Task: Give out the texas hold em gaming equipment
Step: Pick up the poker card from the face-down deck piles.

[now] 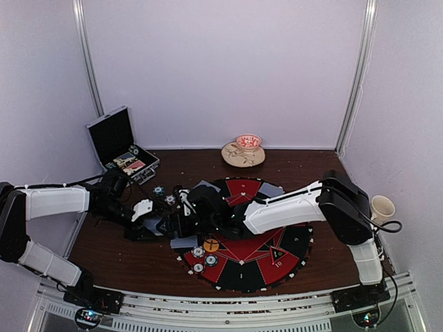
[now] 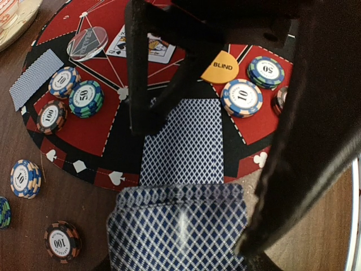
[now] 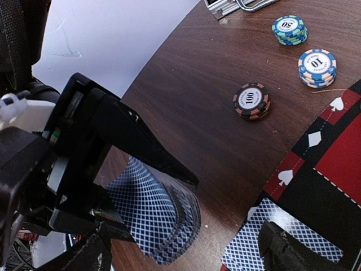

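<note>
The left gripper's [image 3: 152, 203] jaws pinch a stack of blue diamond-backed playing cards [image 2: 180, 231] above the dark wooden surface [image 3: 214, 130], while the right gripper's [image 3: 183, 244] jaws stand spread over a single face-down card [image 2: 183, 141] on the edge of the round red-and-black mat [image 2: 84, 130].

Blurred deck [image 2: 177, 228] partly past the bottom edge

Left arm [image 1: 59, 200], right arm [image 1: 284, 211] meeting at mat [image 1: 277, 259] edge, 3 chips [image 1: 211, 261] (on mat), open case [image 1: 111, 135] behind
</note>
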`<state>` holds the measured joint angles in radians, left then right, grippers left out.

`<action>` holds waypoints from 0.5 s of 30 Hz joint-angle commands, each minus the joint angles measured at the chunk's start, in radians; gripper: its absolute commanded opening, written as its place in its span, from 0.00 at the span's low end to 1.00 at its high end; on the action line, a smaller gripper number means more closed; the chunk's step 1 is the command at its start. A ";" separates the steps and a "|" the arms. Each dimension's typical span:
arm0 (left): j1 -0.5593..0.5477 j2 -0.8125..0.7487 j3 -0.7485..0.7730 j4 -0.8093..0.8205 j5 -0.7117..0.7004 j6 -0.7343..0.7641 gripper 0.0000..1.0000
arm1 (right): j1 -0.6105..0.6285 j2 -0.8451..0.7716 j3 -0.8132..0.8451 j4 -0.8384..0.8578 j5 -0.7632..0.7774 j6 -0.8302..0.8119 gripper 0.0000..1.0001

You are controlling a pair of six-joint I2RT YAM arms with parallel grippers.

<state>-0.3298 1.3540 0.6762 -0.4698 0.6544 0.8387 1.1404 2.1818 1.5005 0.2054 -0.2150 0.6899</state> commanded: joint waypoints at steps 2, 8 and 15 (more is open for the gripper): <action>0.003 -0.016 0.001 0.022 0.017 0.002 0.53 | -0.014 0.067 0.061 0.099 -0.070 0.070 0.91; 0.003 -0.015 0.000 0.022 0.018 0.005 0.53 | -0.020 0.138 0.128 0.112 -0.108 0.105 0.88; 0.003 -0.015 0.000 0.022 0.017 0.005 0.52 | -0.023 0.172 0.171 0.053 -0.100 0.110 0.83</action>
<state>-0.3298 1.3540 0.6762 -0.4694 0.6544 0.8391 1.1252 2.3486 1.6421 0.2810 -0.3164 0.7891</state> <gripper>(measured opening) 0.527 0.840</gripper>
